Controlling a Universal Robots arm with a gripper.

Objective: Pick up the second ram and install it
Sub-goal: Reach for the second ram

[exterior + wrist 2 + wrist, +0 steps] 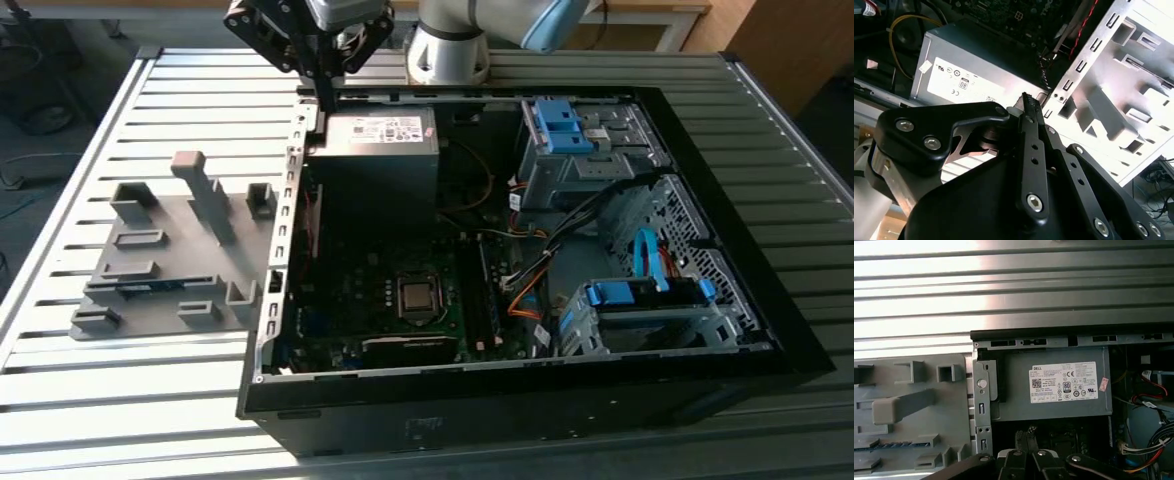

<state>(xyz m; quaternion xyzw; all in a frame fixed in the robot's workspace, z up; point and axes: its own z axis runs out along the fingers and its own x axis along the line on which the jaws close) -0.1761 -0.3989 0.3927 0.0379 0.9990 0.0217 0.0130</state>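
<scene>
On the exterior view's left, grey holder block (pixel 174 250) on worktop (pixel 134 400), second ram (pixel 150 286) seemingly seated in its slot. Further right, hand (pixel 326 105) pinched closed, empty, hovering above open computer case (pixel 534 400) edge by power supply (pixel 380 135).

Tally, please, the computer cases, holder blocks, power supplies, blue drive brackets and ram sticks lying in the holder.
Open black metal computer case: 1
Grey plastic slotted holder block: 1
Grey metal power supply box: 1
Blue plastic drive brackets: 2
Blue-green flat ram stick in the holder: 1
Total: 6
</scene>
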